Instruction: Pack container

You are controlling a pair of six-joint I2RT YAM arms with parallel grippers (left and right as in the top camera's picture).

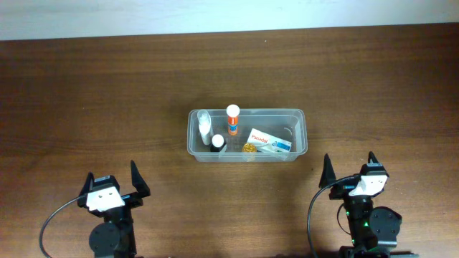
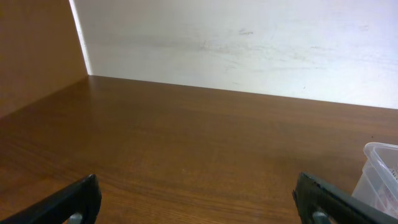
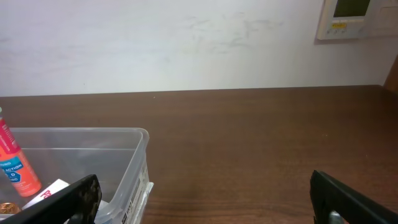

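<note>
Container (image 1: 247,133) holds orange tube (image 1: 232,119), capped bottle (image 1: 217,141), box (image 1: 270,141). Left jaws and right jaws: wide open, empty, near side of container, well apart from it. No loose items seen outside container; packing prob. complete. Next: verify contents, stand by.

Few readable words, all on items in the clear container (image 1: 272,110).
In the right wrist view, the orange tube (image 3: 15,165) shows white lettering, with "ACTION" legible. From overhead, the white and blue box (image 1: 270,141) bears a red brand word that seems to read "Panadol". Print on the container's side sticker (image 3: 135,190) and on the wall panel (image 3: 352,18) is too small to read.
</note>
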